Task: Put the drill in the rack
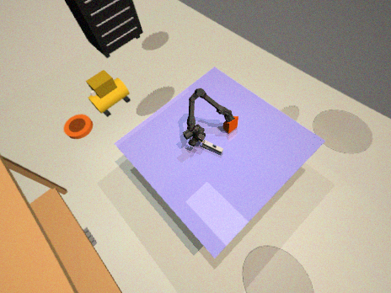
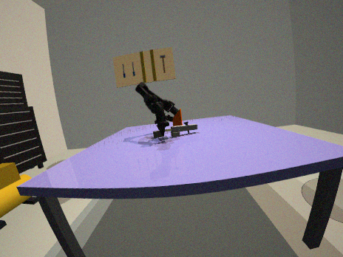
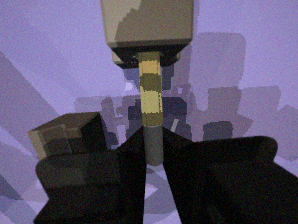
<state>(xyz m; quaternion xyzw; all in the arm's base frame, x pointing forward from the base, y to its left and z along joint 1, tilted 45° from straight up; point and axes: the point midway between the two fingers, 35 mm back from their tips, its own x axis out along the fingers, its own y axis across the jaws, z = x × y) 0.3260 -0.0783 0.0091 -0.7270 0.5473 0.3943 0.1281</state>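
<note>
A tan block-shaped holder lies on the purple table; it also shows in the top view and the exterior view. A thin drill with a yellow, banded length and a grey shank sticks out of the holder's dark mouth toward me. My gripper is shut on the grey shank, low over the table. A small dark key stands on top of the holder. A small brown block, perhaps the rack, sits just left of my fingers.
The arm's orange base stands on the table behind the holder. Off the table are a yellow machine, an orange ring and a black drawer cabinet. A tool board hangs on the wall behind.
</note>
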